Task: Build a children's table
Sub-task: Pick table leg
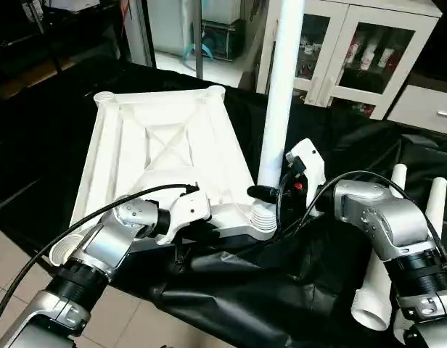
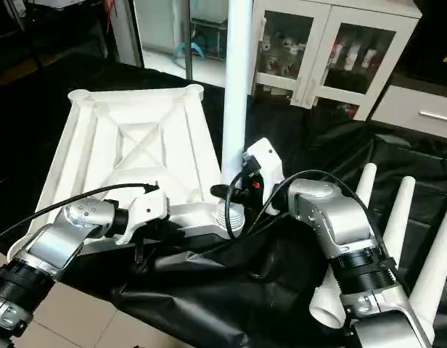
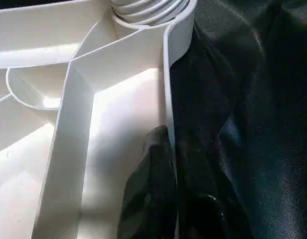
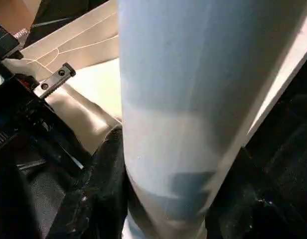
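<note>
The children's table tabletop lies ribbed side up on the black cloth. One white leg stands upright in its near right corner socket, threaded rings showing at the base. My right gripper is shut on this leg just above the socket; in the right wrist view the leg stands close between the fingers. My left gripper is shut on the tabletop's near rim, one finger inside the wall and one outside. Spare legs lie at the right.
The black-covered work table ends near me, with tiled floor below its edge. A white cabinet with glass doors stands behind. Cables loop over both forearms. Open corner sockets show at the tabletop's far end.
</note>
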### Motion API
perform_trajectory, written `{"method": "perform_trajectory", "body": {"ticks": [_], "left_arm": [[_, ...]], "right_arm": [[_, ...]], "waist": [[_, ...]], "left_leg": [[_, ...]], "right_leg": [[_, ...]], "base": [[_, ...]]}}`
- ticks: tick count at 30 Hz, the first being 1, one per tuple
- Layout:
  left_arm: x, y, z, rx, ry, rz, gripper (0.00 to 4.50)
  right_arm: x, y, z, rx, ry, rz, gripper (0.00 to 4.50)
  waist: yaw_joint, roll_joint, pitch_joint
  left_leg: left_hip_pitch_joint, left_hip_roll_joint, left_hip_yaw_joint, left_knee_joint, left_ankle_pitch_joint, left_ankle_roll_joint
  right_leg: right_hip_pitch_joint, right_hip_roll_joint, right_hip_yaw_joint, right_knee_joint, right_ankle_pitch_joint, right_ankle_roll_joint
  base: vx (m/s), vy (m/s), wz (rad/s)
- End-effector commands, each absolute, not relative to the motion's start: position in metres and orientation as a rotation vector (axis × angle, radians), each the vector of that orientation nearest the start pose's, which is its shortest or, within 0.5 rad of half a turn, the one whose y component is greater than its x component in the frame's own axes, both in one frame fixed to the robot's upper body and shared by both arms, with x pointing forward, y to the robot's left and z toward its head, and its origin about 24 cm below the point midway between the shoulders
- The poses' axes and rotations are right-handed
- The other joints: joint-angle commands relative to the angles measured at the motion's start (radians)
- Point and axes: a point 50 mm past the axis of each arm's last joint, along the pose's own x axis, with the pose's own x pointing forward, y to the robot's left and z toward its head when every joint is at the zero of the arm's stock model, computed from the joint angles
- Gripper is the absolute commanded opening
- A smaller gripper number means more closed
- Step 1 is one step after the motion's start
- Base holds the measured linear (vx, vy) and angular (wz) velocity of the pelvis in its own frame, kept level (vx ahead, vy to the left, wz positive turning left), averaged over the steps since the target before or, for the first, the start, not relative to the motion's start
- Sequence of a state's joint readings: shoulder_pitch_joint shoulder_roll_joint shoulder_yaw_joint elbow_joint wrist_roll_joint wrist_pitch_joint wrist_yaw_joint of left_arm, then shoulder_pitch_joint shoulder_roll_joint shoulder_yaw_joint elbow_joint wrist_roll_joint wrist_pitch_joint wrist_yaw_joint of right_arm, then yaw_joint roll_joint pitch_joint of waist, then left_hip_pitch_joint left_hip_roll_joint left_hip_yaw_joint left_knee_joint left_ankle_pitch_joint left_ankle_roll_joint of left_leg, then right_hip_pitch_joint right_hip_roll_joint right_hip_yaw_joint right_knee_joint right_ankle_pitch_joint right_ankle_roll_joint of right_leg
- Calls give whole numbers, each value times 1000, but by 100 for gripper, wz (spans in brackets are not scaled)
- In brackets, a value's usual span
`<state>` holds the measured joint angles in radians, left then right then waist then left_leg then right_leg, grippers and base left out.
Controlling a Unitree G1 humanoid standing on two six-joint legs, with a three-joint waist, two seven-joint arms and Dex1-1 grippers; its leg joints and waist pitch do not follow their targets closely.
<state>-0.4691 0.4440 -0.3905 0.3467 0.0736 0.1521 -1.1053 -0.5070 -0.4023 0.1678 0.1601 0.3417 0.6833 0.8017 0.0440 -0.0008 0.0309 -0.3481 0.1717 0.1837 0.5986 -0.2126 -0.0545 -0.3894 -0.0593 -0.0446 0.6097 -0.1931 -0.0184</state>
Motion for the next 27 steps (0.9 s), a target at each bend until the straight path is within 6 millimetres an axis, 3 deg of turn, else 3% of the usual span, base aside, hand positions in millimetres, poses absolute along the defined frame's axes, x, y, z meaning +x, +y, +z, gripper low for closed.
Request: {"method": "perform_trajectory", "body": {"ticks": [1,12,14,17,18,19,27], "left_arm": [[286,122,36,587,487,-1369,0],[287,125,36,585,485,-1349,0],[288,126,36,585,485,-1347,0],[289,125,36,586,483,-1348,0],[289,125,37,587,483,-1348,0],[290,125,37,588,482,-1348,0],[292,125,37,593,479,-1347,0]], "right_arm": [[306,-147,68,-17,536,888,183],[292,-168,49,32,524,735,183],[287,-168,41,59,511,681,183],[281,-169,36,67,518,663,183],[277,-170,33,59,528,664,183],[274,-169,30,52,535,666,183],[260,-171,20,56,551,639,183]], "waist": [[-1,3,-41],[3,5,-41],[2,18,-38],[0,14,-38],[2,23,-37],[1,19,-38],[2,28,-43]], "left_leg": [[7,60,-24,-78,-203,-12],[8,61,-25,-83,-222,-14],[10,60,-27,-86,-261,-28],[11,60,-28,-88,-281,-31],[14,61,-28,-88,-289,-33],[16,61,-28,-89,-294,-35],[12,63,-28,-93,-251,-26]], "right_leg": [[37,-84,51,-77,-221,-202],[34,-83,51,-80,-223,-194],[30,-83,51,-86,-249,-187],[30,-82,51,-88,-272,-180],[27,-83,52,-90,-278,-177],[27,-82,52,-91,-269,-176],[38,-81,50,-83,-154,-197]], "base": [[0,0,0],[0,0,0],[0,0,0],[0,0,0],[0,0,0],[0,0,0],[0,0,0]]}}
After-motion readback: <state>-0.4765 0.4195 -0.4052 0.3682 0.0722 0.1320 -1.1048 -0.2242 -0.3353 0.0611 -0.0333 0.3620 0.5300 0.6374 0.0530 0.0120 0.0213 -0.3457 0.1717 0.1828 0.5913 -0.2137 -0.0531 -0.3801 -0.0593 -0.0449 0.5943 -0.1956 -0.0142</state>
